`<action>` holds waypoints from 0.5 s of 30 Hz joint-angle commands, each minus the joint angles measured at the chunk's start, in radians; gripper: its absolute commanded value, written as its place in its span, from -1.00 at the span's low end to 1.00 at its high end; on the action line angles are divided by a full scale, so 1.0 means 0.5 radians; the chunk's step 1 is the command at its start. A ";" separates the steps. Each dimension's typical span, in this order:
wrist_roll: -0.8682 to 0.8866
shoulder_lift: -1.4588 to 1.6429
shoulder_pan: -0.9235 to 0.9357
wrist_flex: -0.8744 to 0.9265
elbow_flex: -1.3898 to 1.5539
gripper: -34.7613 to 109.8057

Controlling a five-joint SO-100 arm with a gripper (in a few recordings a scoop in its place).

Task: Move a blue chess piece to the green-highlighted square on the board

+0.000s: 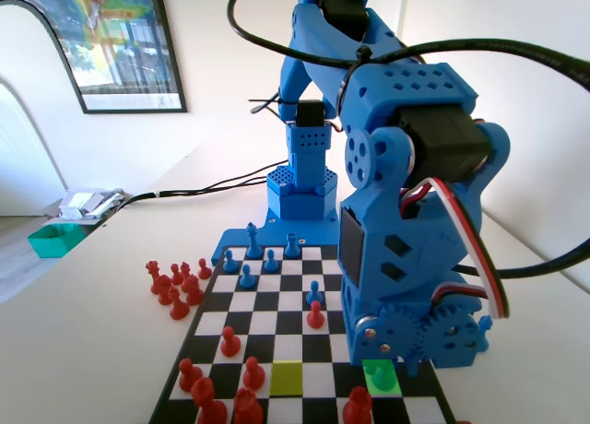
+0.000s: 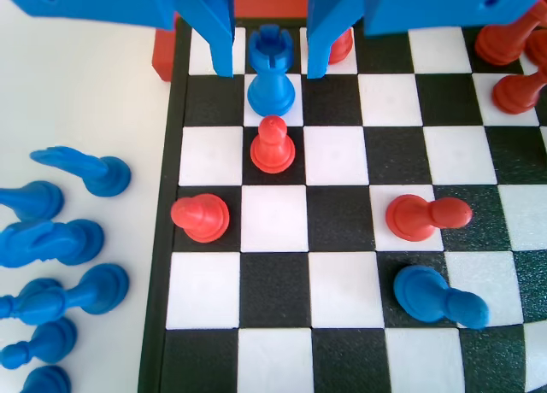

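Note:
A blue chess piece [image 2: 271,73] with a notched crown top stands upright on a white square of the board [image 2: 338,287], between my gripper's [image 2: 271,73] two fingers. The jaws are apart, with a small gap on each side of the piece. In the fixed view my gripper [image 1: 392,355] hangs low over the green-highlighted square [image 1: 391,383] near the board's [image 1: 277,300] close right corner. A small piece [image 1: 378,375] tinted green stands on that square.
A red pawn [image 2: 273,145] stands one square from the blue piece, with more red pawns [image 2: 200,217] [image 2: 425,216] and a blue pawn [image 2: 436,295] close by. Blue pieces [image 2: 68,239] lie off the board. A yellow-green square [image 1: 287,378] and red pawns [image 1: 175,286] show to the left.

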 commanded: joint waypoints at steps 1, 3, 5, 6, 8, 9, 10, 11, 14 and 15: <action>0.000 0.337 0.012 0.028 -0.058 -0.35; 0.009 0.411 0.021 0.046 -0.049 -0.35; 0.009 0.488 0.025 0.098 -0.046 -0.35; 0.006 0.528 0.028 0.126 -0.046 -0.35; 0.000 0.604 0.037 0.175 -0.046 -0.37; -0.003 0.644 0.043 0.202 -0.046 -0.39; -0.015 0.684 0.046 0.233 -0.046 -0.42; -0.028 0.724 0.052 0.267 -0.046 -0.45; -0.043 0.850 0.067 0.377 -0.046 -0.51; -0.049 0.893 0.071 0.417 -0.043 -0.51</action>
